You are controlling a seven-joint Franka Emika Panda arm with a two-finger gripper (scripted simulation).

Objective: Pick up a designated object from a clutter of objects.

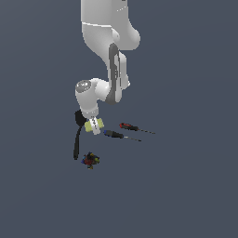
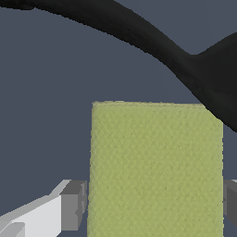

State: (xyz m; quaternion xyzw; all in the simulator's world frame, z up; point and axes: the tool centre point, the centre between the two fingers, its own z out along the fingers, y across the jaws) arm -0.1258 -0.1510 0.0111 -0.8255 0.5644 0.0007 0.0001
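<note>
- Yellow-green block lying flat on the dark surface near the middle of the clutter, directly beneath the lowered tool
- Tool descended over the block with one finger pad on each of its two opposite long sides; in the wrist view the block fills the space between the grey pads, hence a straddling pose suited to pinching across the narrow dimension
- Jaws close against the block's sides, a thin dark gap visible at one pad; contact or firm pinch impossible to confirm from these views, so state of closure: cannot tell
- Black spatula just beside the block on the exterior view's left, its curved handle arching close past the block's far edge in the wrist view; vertical approach probably chosen to slip between this and the neighbours without nudging them
- Blue-handled screwdriver near the block on the exterior view's right, red-handled screwdriver a little farther off, both clear of the fingers
- Small multicoloured lump apart from the block, near the spatula's lower end, outside the grasp
- Judged stage: grasp alignment achieved, lift not yet made; main hazard a finger brushing the spatula
</note>
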